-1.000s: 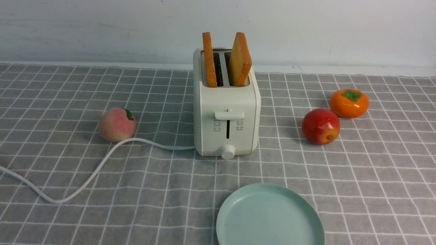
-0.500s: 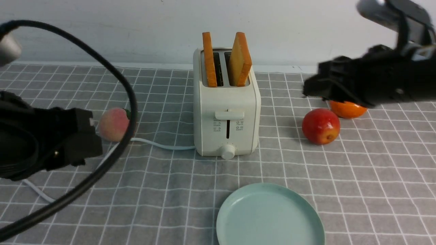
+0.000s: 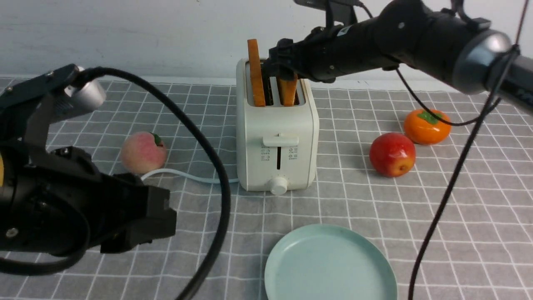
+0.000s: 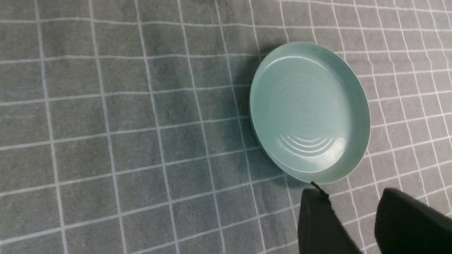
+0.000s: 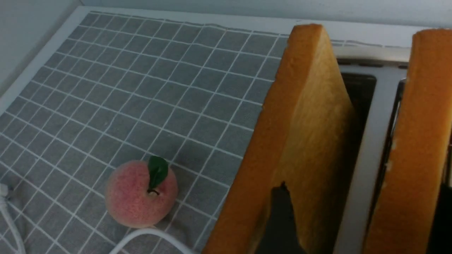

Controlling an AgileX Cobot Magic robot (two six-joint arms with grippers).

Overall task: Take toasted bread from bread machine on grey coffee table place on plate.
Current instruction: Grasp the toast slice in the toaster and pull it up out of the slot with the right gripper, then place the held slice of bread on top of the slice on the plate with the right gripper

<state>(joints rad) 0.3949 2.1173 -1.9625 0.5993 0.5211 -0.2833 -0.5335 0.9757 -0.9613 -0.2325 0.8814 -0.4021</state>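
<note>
Golden toast reached: right-hand slice now straddled

At the left, the left gripper (image 4: 351,195) has been brought farther in over the grey coffee table (image 3: 200,233); its fingers are held apart with nothing between them. Beside it in the front view, the peach (image 3: 143,152) is left untouched.

In the cream toaster (image 3: 254,150), both slices are still seated. The left slice (image 3: 256,75) has not been shifted. The right slice (image 3: 289,93) has been tipped from its outward lean to a more upright stance, apparently nudged as the right gripper (image 5: 362,188) was brought in from the right. One finger is placed between the slices and the other on the far side of the right slice; they are spread, with a gap seen on the inner side, so no firm clamp is shown.

The approach can thus be judged nearly finished, with closing and a straight lift called for next. If the pull is slanted, the crust may be caught on the slot or the toaster dragged.

Nearer the camera, the pale green plate (image 3: 329,262) is bare across its visible part. Farther right, the red apple (image 3: 392,154) and orange persimmon (image 3: 427,126) are left undisturbed.
</note>
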